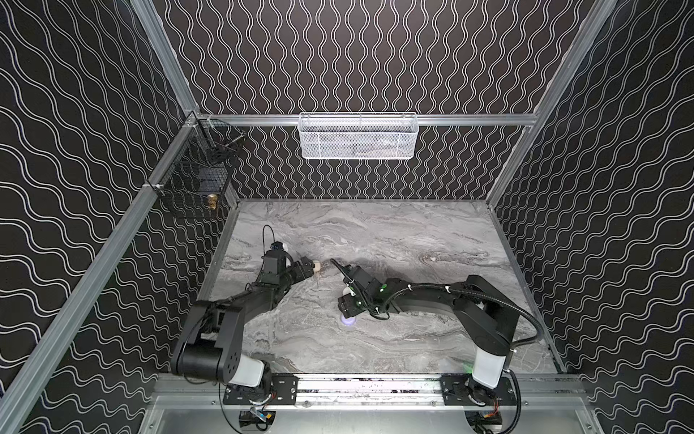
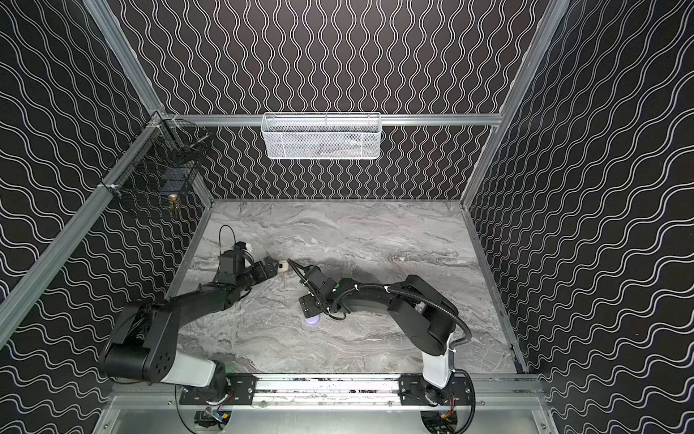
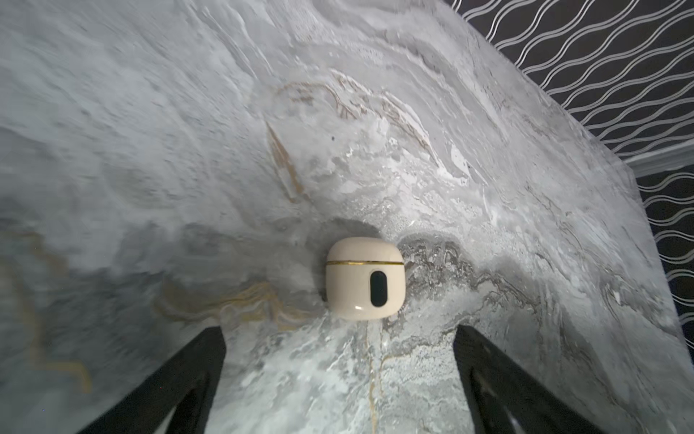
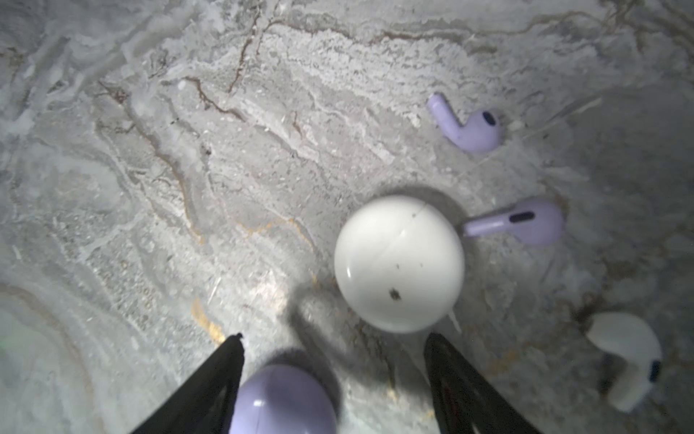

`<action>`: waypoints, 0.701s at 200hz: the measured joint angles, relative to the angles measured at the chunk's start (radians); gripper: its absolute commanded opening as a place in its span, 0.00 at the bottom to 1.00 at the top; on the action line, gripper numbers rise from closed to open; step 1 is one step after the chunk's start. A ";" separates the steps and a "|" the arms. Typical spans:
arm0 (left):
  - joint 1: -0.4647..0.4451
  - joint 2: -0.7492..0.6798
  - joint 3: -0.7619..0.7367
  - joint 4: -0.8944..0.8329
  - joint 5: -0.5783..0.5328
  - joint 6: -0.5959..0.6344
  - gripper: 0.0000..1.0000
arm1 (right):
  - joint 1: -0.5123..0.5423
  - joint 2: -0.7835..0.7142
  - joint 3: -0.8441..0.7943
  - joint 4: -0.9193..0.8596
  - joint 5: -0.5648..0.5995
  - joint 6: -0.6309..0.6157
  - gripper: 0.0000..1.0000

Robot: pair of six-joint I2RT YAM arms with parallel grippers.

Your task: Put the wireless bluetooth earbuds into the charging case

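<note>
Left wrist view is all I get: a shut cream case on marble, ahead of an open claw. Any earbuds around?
Observer: Yes. The right wrist view shows two lavender earbuds loose on the table.
Operator: Only those?
Observer: A white earbud lies near them.
Operator: Other cases?
Observer: Two: a round white case beside the earbuds, and a lavender case by the right claw.

Cream case with gold band, lavender earbuds, grey marbled table
</note>
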 measured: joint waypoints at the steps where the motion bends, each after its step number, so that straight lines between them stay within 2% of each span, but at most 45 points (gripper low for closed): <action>1: 0.000 -0.006 -0.002 -0.001 -0.003 0.000 0.98 | 0.001 -0.002 -0.002 0.001 -0.001 0.002 0.77; 60: 0.000 -0.053 -0.013 -0.021 -0.045 0.025 0.98 | 0.049 -0.059 -0.058 0.081 -0.034 0.043 0.75; 103: 0.000 -0.058 -0.017 -0.020 -0.042 0.025 0.98 | 0.005 -0.145 -0.146 0.122 0.050 0.094 0.78; 140: 0.000 -0.064 -0.021 -0.019 -0.037 0.025 0.98 | -0.046 -0.089 -0.150 0.150 0.058 0.106 0.84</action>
